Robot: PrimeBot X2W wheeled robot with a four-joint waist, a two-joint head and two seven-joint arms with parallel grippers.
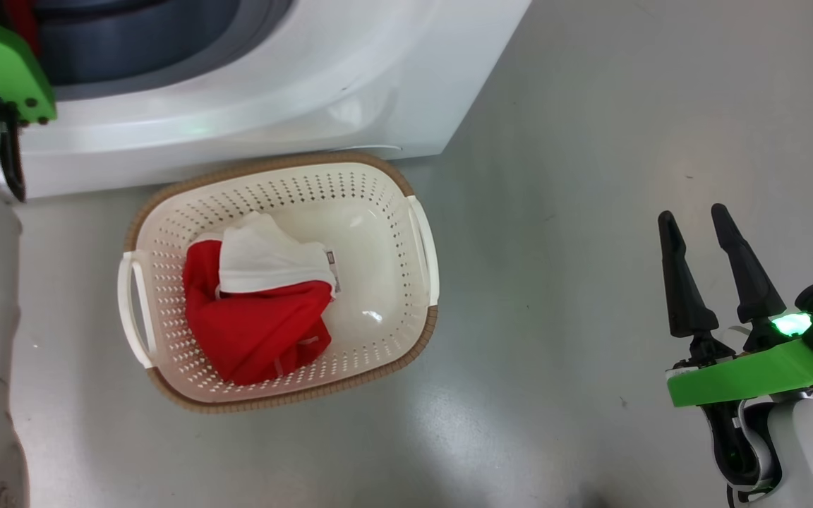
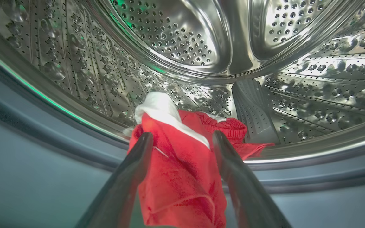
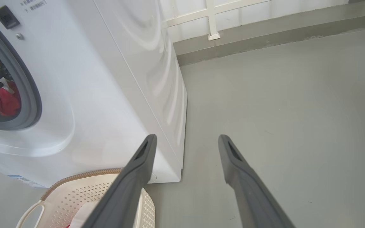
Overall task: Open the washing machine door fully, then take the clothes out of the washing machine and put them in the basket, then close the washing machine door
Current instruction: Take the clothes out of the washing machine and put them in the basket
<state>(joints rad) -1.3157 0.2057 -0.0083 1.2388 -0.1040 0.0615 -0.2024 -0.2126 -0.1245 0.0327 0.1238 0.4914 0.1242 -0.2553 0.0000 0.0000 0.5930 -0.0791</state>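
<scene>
Left gripper (image 2: 182, 136) in drum (image 2: 176, 41), spread astride clothes (image 2: 182, 177)

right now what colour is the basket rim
Brown woven-look basket rim, clearest in the head view.

the drum (image 2: 185, 41) inside the washing machine (image 1: 308, 92) was bright perforated steel, mirror-shiny, while the cabinet was smooth glossy white, with a duller grey rubbery ring (image 2: 27, 158) at the mouth. the basket (image 1: 385, 204) was cream plastic, faintly shiny, with a rough woven-look brown rim, and the clothes (image 1: 258, 324) in it were soft matt cloth. the floor (image 1: 590, 212) looked smooth, grey and slightly sheeny.
</scene>
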